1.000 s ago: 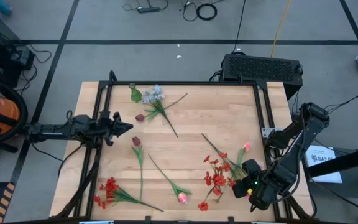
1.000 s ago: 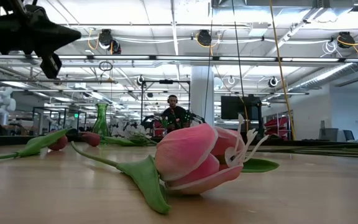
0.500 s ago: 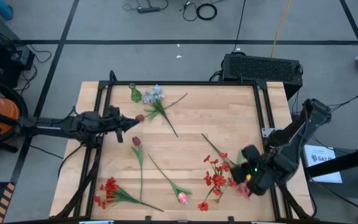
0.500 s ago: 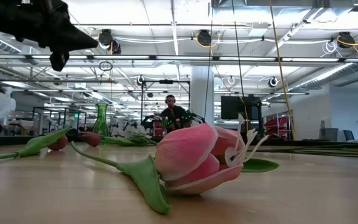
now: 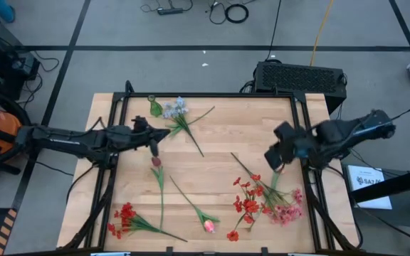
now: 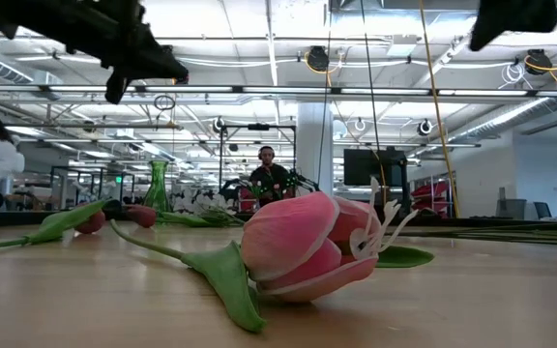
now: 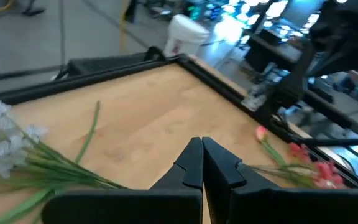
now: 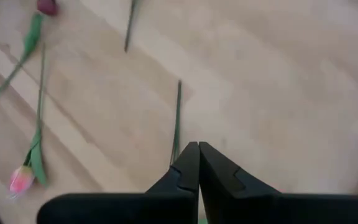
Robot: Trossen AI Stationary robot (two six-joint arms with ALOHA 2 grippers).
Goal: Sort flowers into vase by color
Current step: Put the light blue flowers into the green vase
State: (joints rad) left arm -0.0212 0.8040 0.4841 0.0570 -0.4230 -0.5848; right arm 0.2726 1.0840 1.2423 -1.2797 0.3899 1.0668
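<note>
On the wooden surface (image 5: 219,135) the flowers lie scattered. The white and pale-blue sprig (image 5: 179,109) sits at about 11 o'clock, with a green glass vase (image 5: 155,108) just beside it. A dark red tulip bud (image 5: 156,162) lies left of centre, its stem running toward 6 o'clock. A red cluster (image 5: 124,217) rests at 7 o'clock, a pink tulip (image 5: 208,226) at 6 o'clock, and another red cluster (image 5: 248,200) next to a pink cluster (image 5: 287,210) at about 5 o'clock.

The left tool (image 5: 155,139) reaches in from 9 o'clock and hangs just above the dark red bud, near the sprig's stems; in its wrist view the fingers (image 7: 191,163) are pressed together with nothing between them. The right tool (image 5: 273,156) comes in from 3 o'clock, above bare wood near the red cluster's long stem (image 8: 176,121); its fingers (image 8: 191,163) are likewise pressed together and empty.

A paper by the surface's right edge carries dark lettering (image 5: 365,180) too small to read with certainty.
</note>
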